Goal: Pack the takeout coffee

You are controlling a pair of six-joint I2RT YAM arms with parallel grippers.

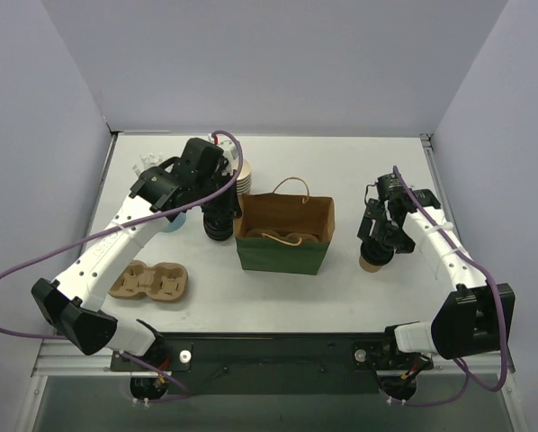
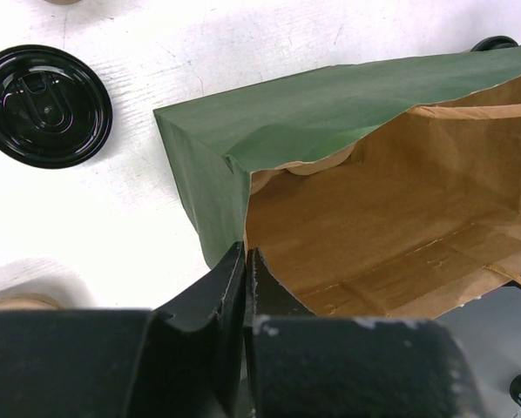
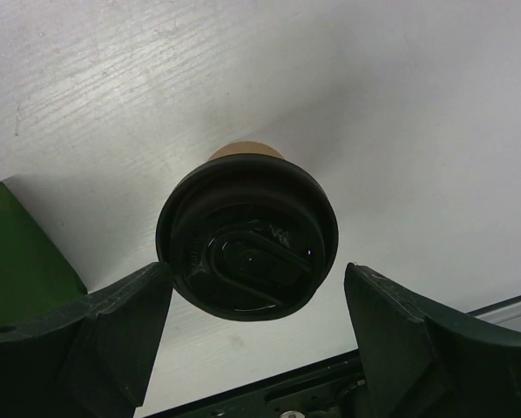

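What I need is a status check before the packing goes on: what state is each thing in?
takeout coffee: upright on the table, lid on, not yet bagged
paper bag: standing, mouth open
right tool: open around the takeout coffee
left tool: shut at the paper bag rim
loose lids: stacked on the table
cup carrier: flat, both wells empty

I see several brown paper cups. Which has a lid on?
The kraft-brown paper cup right of the green paper bag, under the right pincer: it wears a round black plastic lid. The stacked tan cups behind the bag are lidless.
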